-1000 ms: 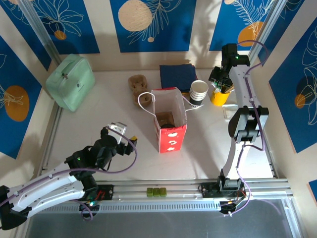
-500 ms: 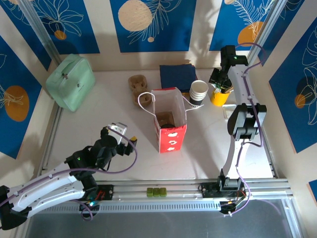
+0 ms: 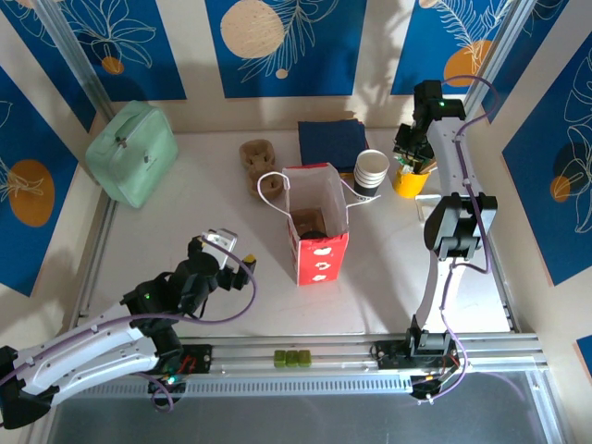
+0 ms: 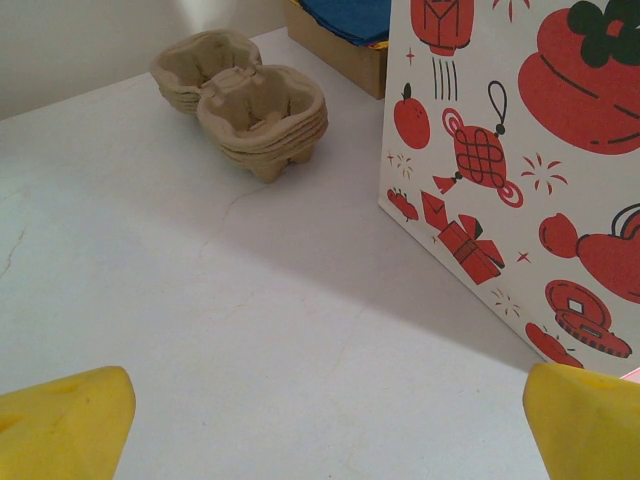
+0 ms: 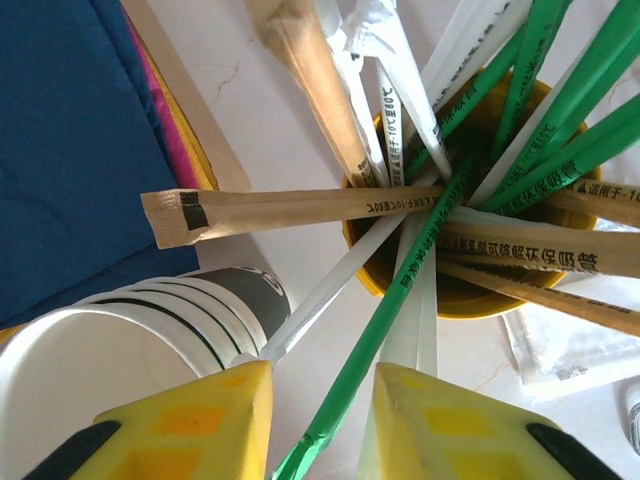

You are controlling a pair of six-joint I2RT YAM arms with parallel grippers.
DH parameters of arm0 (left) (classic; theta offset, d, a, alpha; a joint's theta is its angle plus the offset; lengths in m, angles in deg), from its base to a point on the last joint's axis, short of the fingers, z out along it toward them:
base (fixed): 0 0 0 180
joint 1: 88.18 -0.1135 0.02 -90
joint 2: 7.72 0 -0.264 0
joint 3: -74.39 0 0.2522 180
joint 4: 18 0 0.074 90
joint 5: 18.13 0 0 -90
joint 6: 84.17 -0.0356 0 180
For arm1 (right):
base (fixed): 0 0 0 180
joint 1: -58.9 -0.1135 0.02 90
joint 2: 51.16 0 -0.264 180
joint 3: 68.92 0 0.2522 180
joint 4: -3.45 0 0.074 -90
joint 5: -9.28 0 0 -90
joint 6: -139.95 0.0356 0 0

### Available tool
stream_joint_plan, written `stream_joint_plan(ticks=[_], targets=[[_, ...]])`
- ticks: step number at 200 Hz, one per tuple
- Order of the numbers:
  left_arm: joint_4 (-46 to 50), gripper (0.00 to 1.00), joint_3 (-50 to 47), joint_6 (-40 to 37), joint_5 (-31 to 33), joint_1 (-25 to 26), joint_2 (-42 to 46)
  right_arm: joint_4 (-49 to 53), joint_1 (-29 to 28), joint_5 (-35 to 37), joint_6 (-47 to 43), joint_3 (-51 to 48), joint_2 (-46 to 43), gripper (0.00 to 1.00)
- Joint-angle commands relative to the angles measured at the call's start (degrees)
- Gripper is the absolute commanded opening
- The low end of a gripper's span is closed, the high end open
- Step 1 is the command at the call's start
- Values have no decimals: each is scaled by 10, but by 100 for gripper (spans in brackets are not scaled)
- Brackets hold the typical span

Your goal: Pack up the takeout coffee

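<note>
While hovering over the yellow pot (image 5: 480, 303) of wrapped straws and stir sticks at the upper right of the overhead view, draws the right gripper (image 5: 322, 400) in: about half spread a second ago, now narrowed to a slim gap, though not pressed together. Straddles a green straw (image 5: 381, 320) in the lower middle of the wrist view, with a white straw (image 5: 415, 330) just beside it; no clear pinch yet, with a sliver of space on either side of the green wrapper. Has shifted only slightly over the pot in that second. Leaves the left gripper (image 4: 330, 400) spread wide and idle well above the table (image 3: 185, 213), facing the red-and-white paper bag (image 3: 319, 259) at centre frame and the stacked cardboard trays (image 4: 250, 110) at the upper left of its own view; no change there. Puts the coffee (image 3: 312, 222), by all appearances, already down inside the open bag: a dark round top amid something brown, green side hidden from above, so only a likely reading. Suggests packing at the extras stage, probably fetching a straw for the bag. Calls for a clean grip on one straw alone and a straight lift, to avoid dragging neighbours out or nudging the white cups (image 5: 90, 370) just beside the pot.
</note>
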Motion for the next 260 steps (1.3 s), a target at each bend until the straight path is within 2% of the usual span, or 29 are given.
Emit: stream_joint_plan(ticks=[1,19,64,115,152,185,260], targets=[[6,99,11,-2,4,-1,5,20,3,-5,-3,5,-7,33],[5,99,10,-1,3,-1,5,21,1,-12,-1,-4,-18,34],[6,99,11,1,1,-1,3,27,-9,-19,-1,-13,-40,46],[11,99,10,7,-1,-1,5,40,-24,7,-13,-23,-45,51],[16,99,9,12,0,-1,7,51,-35,34,-39,-21,-37,51],[15,99,9,16,-1,-1,6,70,-37,62,-44,-4,-20,44],[18,99,10,19,0,-1,6,66,-34,74,-48,5,-9,39]])
